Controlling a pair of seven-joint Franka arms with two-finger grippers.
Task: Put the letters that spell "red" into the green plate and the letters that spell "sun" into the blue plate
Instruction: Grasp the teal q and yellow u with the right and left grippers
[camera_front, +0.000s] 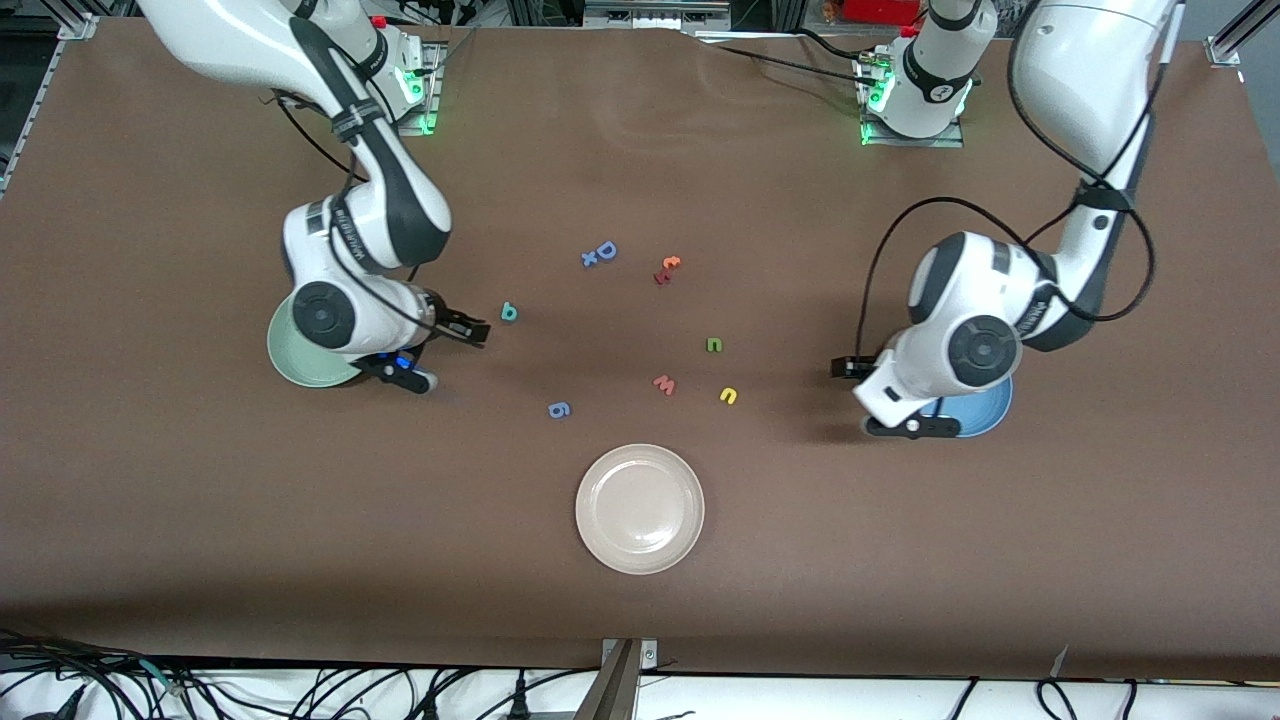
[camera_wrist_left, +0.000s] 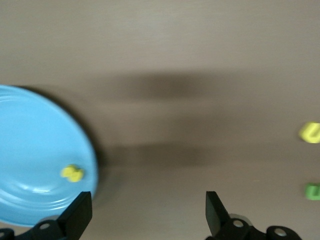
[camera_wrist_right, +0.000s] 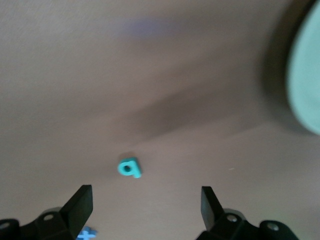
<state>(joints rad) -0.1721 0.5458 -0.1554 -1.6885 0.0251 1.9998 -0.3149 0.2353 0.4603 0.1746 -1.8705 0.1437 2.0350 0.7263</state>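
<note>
Both sets of jaws stand apart, empty; right gripper beside the teal "b", left gripper by the blue plate; a skewed descent could nudge the tiny letter aside.

Open brown table is left between the scattered letters; the beige-white plate occupies the edge nearest the front camera; the green plate is overhung by the right arm, the blue plate by the left arm.
</note>
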